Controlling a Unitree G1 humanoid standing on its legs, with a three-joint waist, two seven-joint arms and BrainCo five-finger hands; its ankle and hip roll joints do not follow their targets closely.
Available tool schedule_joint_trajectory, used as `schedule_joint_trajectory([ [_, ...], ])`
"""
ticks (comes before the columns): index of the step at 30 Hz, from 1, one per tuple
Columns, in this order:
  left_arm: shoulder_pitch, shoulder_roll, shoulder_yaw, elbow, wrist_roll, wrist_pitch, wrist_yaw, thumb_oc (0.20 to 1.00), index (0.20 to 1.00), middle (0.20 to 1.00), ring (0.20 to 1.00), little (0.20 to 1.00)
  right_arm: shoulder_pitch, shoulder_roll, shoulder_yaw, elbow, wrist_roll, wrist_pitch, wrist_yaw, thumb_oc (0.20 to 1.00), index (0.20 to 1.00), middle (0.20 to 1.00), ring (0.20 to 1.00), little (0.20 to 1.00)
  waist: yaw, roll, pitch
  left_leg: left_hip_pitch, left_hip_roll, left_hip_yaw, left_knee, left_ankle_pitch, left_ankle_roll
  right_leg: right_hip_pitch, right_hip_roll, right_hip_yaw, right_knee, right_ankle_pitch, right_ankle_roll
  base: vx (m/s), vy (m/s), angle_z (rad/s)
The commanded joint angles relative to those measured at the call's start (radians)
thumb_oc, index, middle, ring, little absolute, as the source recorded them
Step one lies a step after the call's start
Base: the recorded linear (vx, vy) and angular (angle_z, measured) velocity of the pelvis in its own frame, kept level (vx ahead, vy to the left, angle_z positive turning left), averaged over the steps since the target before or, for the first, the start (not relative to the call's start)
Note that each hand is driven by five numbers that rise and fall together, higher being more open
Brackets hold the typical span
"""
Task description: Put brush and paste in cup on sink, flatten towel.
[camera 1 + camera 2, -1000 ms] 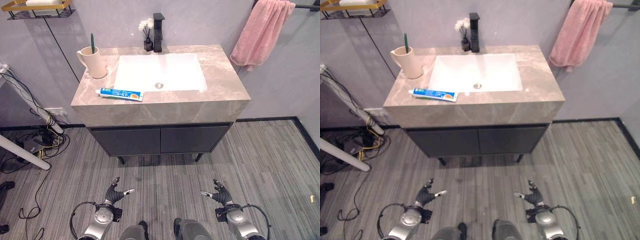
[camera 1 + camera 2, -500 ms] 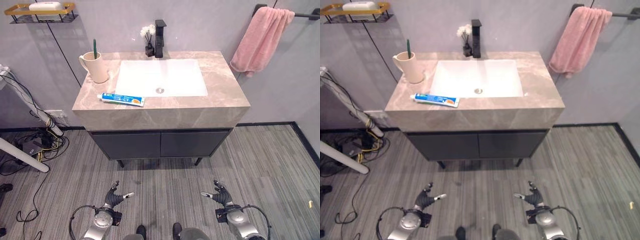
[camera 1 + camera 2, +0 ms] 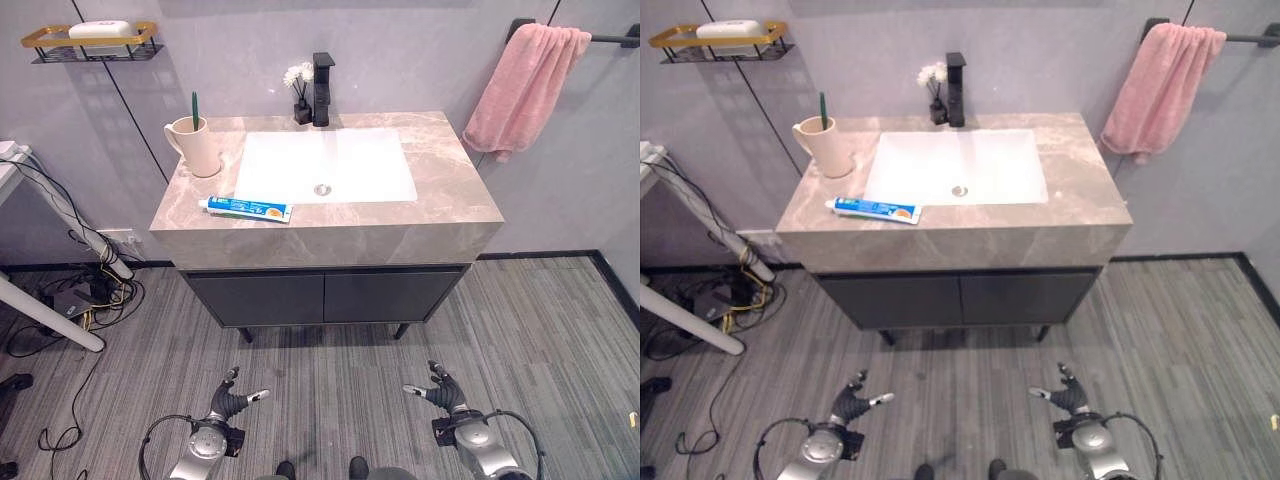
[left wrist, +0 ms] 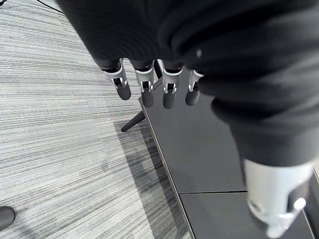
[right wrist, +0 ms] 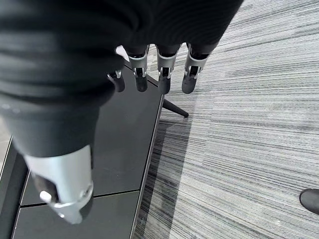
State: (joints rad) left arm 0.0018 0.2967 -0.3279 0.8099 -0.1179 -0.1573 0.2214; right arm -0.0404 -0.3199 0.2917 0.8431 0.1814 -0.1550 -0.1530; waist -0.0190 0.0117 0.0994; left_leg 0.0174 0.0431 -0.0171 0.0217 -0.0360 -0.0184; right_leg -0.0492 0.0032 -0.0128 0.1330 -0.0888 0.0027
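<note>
1. Vanity: a marble-patterned countertop (image 3: 440, 190) with a white rectangular sink (image 3: 325, 165) set into it, over a dark two-door cabinet (image 3: 325, 298) on slim legs.
2. Cup (image 3: 203, 150): beige, with a handle, upright on the countertop's back left part, just beside the sink's left edge.
3. Toothbrush (image 3: 194, 105): green handle, standing upright inside the cup, sticking out above the rim.
4. Toothpaste (image 3: 245, 208): a white and blue tube lying flat on the countertop near its front edge, in front of the sink's left corner and apart from the cup.
5. Towel (image 3: 520, 90): pink, hanging bunched and uneven from a dark rail (image 3: 610, 40) on the wall to the right of the vanity.
6. Tap (image 3: 322, 75): black, upright at the middle of the sink's back edge, with a small dark vase of white flowers (image 3: 299, 85) just beside it on the left.
7. Shelf (image 3: 90, 40): gold-rimmed wire rack on the wall at upper left, holding a white bar of soap (image 3: 98, 28).
8. Left hand (image 3: 235, 398): low over the striped grey floor (image 3: 560, 330), well short of the vanity; fingers (image 4: 144, 87) straight and spread, thumb apart, holding nothing.
9. Right hand (image 3: 440, 390): at matching height on the right, also over the floor; fingers (image 5: 164, 79) straight and loose, empty.
</note>
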Motion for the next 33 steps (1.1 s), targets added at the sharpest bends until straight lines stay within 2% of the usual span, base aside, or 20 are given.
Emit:
schedule_joint_trajectory([
  [1, -0.047, -0.004, 0.015, 0.013, -0.003, -0.018, 0.013, 1.0, 1.0, 1.0, 1.0, 1.0, -0.016, -0.017, -0.001, -0.032, -0.004, -0.032, -0.03, 1.0, 1.0, 1.0, 1.0, 1.0, -0.01, -0.044, 0.012, -0.007, -0.043, 0.017, 0.024, 0.017, -0.002, 0.031, -0.018, -0.01, -0.025, 0.06, 0.053, -0.01, -0.045, -0.01],
  [8, -0.068, 0.003, 0.015, 0.018, -0.008, -0.015, 0.019, 1.0, 1.0, 1.0, 1.0, 1.0, -0.013, -0.041, 0.007, -0.062, -0.038, -0.029, -0.035, 1.0, 1.0, 1.0, 1.0, 1.0, -0.017, -0.04, 0.036, -0.047, -0.031, 0.01, 0.1, 0.008, -0.02, 0.007, 0.0, -0.008, 0.004, 0.046, 0.035, -0.01, -0.08, 0.0],
  [14, -0.071, 0.001, 0.018, 0.024, -0.009, -0.014, 0.023, 1.0, 1.0, 1.0, 1.0, 1.0, -0.009, -0.057, 0.012, -0.086, -0.071, -0.026, -0.046, 1.0, 1.0, 1.0, 1.0, 1.0, -0.02, -0.036, 0.046, -0.078, -0.022, 0.002, 0.148, 0.038, -0.037, 0.006, 0.011, -0.007, 0.006, 0.044, 0.023, 0.01, -0.074, 0.01],
  [15, -0.078, 0.002, 0.014, 0.023, -0.007, -0.015, 0.025, 1.0, 1.0, 1.0, 1.0, 1.0, -0.01, -0.063, 0.011, -0.086, -0.074, -0.028, -0.047, 1.0, 1.0, 1.0, 1.0, 1.0, -0.02, -0.037, 0.055, -0.1, -0.024, -0.003, 0.188, 0.052, -0.042, 0.006, 0.01, -0.008, 0.009, 0.045, 0.019, -0.02, -0.102, 0.1],
  [16, -0.087, 0.004, -0.002, 0.014, 0.015, -0.018, 0.022, 1.0, 1.0, 1.0, 1.0, 1.0, -0.011, -0.084, 0.016, -0.088, -0.086, -0.027, -0.032, 1.0, 1.0, 1.0, 1.0, 1.0, -0.026, -0.036, 0.076, -0.155, -0.033, -0.002, 0.279, 0.069, -0.053, 0.002, 0.004, -0.014, 0.02, 0.04, 0.012, -0.01, -0.11, 0.14],
  [17, -0.09, 0.004, -0.006, 0.014, 0.018, -0.017, 0.02, 1.0, 1.0, 1.0, 1.0, 1.0, -0.009, -0.092, 0.015, -0.09, -0.094, -0.026, -0.034, 1.0, 1.0, 1.0, 1.0, 1.0, -0.029, -0.034, 0.08, -0.169, -0.032, 0.006, 0.292, 0.078, -0.056, 0.003, 0.003, -0.017, 0.023, 0.036, 0.009, 0.01, -0.073, 0.38],
  [19, -0.106, -0.004, -0.016, 0.033, 0.024, -0.018, 0.018, 1.0, 1.0, 1.0, 1.0, 1.0, -0.009, -0.108, 0.01, -0.071, -0.113, -0.019, -0.041, 1.0, 1.0, 1.0, 1.0, 1.0, -0.038, -0.026, 0.091, -0.209, -0.017, 0.047, 0.248, 0.091, -0.054, 0.009, -0.007, -0.036, 0.024, 0.026, 0.012, 0.08, -0.003, 0.48],
  [20, -0.111, -0.005, -0.019, 0.042, 0.028, -0.018, 0.02, 1.0, 1.0, 1.0, 1.0, 1.0, -0.017, -0.117, 0.004, -0.052, -0.11, -0.016, -0.051, 1.0, 1.0, 1.0, 1.0, 1.0, -0.034, -0.019, 0.093, -0.244, -0.014, 0.06, 0.187, 0.095, -0.044, 0.016, -0.009, -0.04, 0.019, 0.02, 0.018, 0.16, 0.039, 0.32],
  [22, -0.113, -0.004, -0.025, 0.052, 0.036, -0.018, 0.032, 1.0, 1.0, 1.0, 1.0, 1.0, -0.028, -0.115, 0.005, -0.018, -0.107, -0.016, -0.068, 1.0, 1.0, 1.0, 1.0, 1.0, -0.024, -0.003, 0.09, -0.291, 0.008, 0.049, 0.094, 0.176, -0.047, 0.028, 0.004, -0.028, 0.013, 0.01, 0.024, 0.17, 0.053, 0.25],
  [23, -0.113, -0.005, -0.025, 0.052, 0.036, -0.018, 0.032, 1.0, 1.0, 1.0, 1.0, 1.0, -0.028, -0.115, 0.005, -0.017, -0.107, -0.017, -0.068, 1.0, 1.0, 1.0, 1.0, 1.0, -0.023, -0.004, 0.09, -0.289, 0.007, 0.05, 0.089, 0.178, -0.047, 0.028, 0.003, -0.028, 0.014, 0.009, 0.024, 0.17, 0.052, 0.1],
  [27, -0.11, 0.007, -0.034, 0.076, 0.086, -0.007, 0.039, 1.0, 1.0, 1.0, 1.0, 1.0, -0.049, -0.1, 0.026, 0.032, -0.124, -0.008, -0.076, 1.0, 1.0, 1.0, 1.0, 1.0, 0.001, 0.009, 0.081, -0.318, 0.046, 0.077, -0.062, 0.26, -0.065, 0.104, 0.014, 0.017, -0.008, -0.032, 0.039, 0.32, 0.102, -0.08],
  [28, -0.107, 0.011, -0.033, 0.074, 0.097, -0.007, 0.039, 1.0, 1.0, 1.0, 1.0, 1.0, -0.058, -0.095, 0.026, 0.049, -0.12, -0.007, -0.075, 1.0, 1.0, 1.0, 1.0, 1.0, 0.009, 0.013, 0.074, -0.32, 0.048, 0.086, -0.063, 0.273, -0.067, 0.128, 0.011, 0.03, -0.014, -0.042, 0.043, 0.41, 0.201, -0.32],
  [32, -0.085, 0.026, -0.026, 0.073, 0.117, -0.008, 0.044, 1.0, 1.0, 1.0, 1.0, 1.0, -0.06, -0.085, 0.036, 0.052, -0.134, -0.002, -0.068, 1.0, 1.0, 1.0, 1.0, 1.0, 0.03, 0.003, 0.041, -0.31, 0.021, 0.053, -0.03, 0.256, -0.039, 0.16, -0.027, 0.067, -0.008, -0.067, 0.063, 0.31, 0.213, -0.51],
  [33, -0.082, 0.035, -0.021, 0.079, 0.117, -0.01, 0.046, 1.0, 1.0, 1.0, 1.0, 1.0, -0.057, -0.07, 0.029, 0.063, -0.124, -0.003, -0.068, 1.0, 1.0, 1.0, 1.0, 1.0, 0.034, -0.008, 0.029, -0.315, -0.001, 0.062, 0.005, 0.235, -0.021, 0.161, -0.056, 0.075, 0.018, -0.063, 0.082, 0.32, 0.243, -0.71],
])
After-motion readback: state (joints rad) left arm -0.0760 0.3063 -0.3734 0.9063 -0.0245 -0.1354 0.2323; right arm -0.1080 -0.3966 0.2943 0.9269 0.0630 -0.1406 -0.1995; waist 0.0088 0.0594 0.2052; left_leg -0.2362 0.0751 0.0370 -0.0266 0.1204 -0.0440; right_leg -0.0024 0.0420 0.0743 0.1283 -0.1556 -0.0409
